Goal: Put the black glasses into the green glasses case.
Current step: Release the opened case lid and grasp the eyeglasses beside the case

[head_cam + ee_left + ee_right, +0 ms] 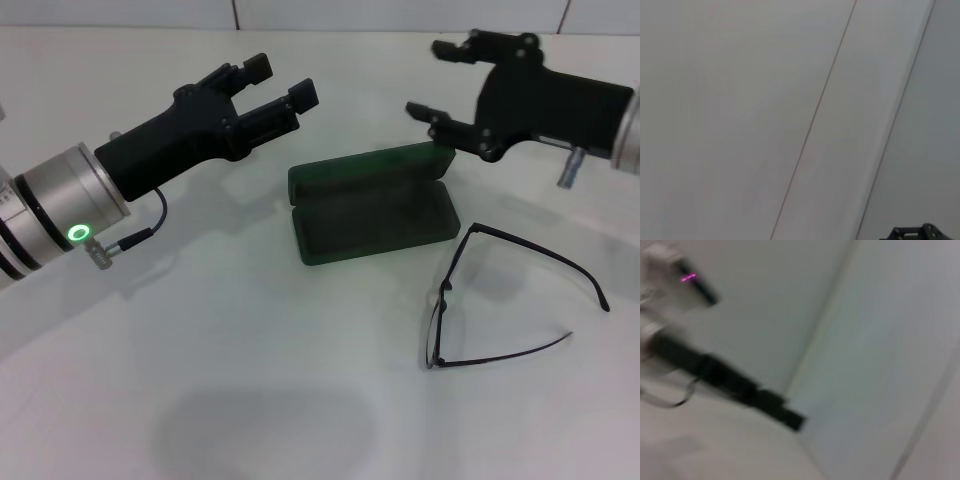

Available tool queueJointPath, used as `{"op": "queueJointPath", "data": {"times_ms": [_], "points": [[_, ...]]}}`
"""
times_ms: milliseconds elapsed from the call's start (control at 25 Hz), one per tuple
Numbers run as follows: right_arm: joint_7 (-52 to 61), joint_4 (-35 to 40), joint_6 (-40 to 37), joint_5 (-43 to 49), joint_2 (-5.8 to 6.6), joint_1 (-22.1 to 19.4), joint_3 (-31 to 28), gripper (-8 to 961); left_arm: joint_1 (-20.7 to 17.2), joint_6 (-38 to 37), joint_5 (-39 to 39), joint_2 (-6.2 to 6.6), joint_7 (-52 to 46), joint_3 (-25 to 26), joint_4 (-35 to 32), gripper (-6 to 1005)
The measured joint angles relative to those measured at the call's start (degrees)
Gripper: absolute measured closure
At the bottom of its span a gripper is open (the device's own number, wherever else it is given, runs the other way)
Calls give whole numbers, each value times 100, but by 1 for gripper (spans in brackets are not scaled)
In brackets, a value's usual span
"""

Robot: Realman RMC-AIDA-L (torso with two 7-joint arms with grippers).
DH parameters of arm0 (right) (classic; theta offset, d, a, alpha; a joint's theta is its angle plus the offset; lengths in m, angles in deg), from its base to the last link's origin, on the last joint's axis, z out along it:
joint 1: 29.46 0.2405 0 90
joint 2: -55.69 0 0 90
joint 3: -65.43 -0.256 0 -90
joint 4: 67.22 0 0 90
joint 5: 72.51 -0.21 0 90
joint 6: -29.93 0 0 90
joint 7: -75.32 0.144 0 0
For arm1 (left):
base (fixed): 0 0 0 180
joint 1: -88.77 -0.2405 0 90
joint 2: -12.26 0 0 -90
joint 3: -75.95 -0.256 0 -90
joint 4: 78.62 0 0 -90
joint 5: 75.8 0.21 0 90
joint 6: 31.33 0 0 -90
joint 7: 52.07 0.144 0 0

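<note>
The green glasses case (372, 205) lies open in the middle of the white table, lid tilted back, dark lining showing and nothing inside. The black glasses (500, 300) rest unfolded on the table just right of and nearer than the case, temple arms spread. My left gripper (278, 80) hovers open above the table, up and left of the case. My right gripper (432, 80) hangs open above the case's back right corner, fingers pointing left. The right wrist view shows only the left arm (730, 382), blurred. Neither the case nor the glasses appear in either wrist view.
The white table (250, 380) runs bare toward the near edge and left side. A pale wall with a seam (815, 120) fills the left wrist view, with a dark piece of hardware (915, 234) at its corner.
</note>
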Motion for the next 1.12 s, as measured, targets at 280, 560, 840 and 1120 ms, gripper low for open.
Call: {"op": "queueJointPath", "data": {"times_ms": [280,560,840,1120], "points": [[2573,761,-1940,3658,232,1372,-674,361,-33,8,-10,2,111,154,29,105],[2355,451,-4840,5113,192,2597,-1112,361,22,9,-16,3,237,157,138,105],[2117,348,-4753,5858,-29,2805,-225,364,102,9,-16,56,128,158,138,105],[2096,487,-4230,5910,-42,2854,468,366,70,7,23,59,170,158,192,105]]}}
